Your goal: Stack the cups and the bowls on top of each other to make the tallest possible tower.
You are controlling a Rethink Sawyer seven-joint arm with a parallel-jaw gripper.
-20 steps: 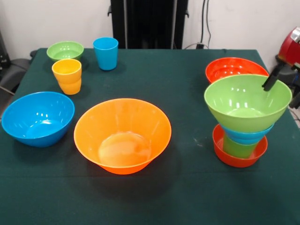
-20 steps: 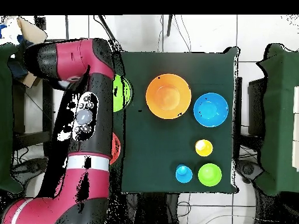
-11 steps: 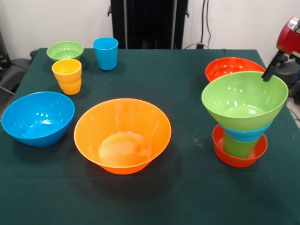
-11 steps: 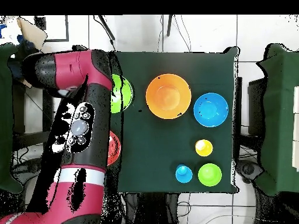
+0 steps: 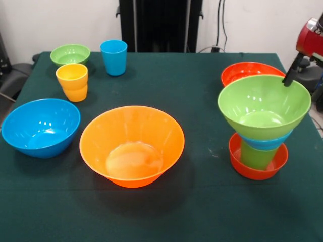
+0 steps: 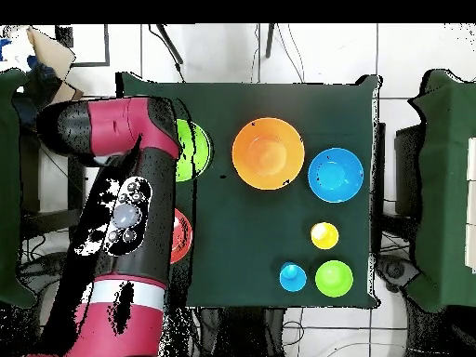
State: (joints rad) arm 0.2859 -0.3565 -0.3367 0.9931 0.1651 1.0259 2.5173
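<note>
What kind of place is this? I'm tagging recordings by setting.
Probably a robotics lab: a red robot arm beside a cloth-covered table of plastic bowls, with loose cables on a plain wall.

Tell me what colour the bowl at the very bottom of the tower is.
Red-orange bowl; the front view shows it best.
</note>
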